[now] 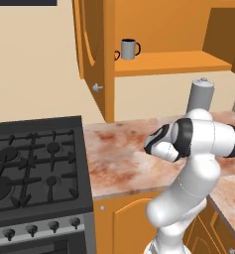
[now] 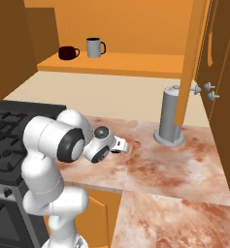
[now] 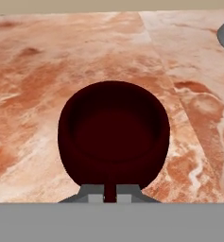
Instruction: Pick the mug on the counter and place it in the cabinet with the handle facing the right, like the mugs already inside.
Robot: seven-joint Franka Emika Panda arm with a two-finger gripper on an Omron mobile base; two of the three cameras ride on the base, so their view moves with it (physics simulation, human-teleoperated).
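gripper (image 3: 110, 194) low over counter (image 3: 33, 71) | tips straddled handle of mug (image 3: 113, 134) right ahead, pinch unclear | risk: thin handle grip, mug could swing on lift

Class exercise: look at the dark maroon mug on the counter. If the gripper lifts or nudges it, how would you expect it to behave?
The mug looks squat and wide-mouthed, so it is probably hard to tip. Its rounded, smooth-looking wall may slide on the marble-look counter if pushed. The handle sits between the gripper fingertips, and a lift by it might let the body swing.
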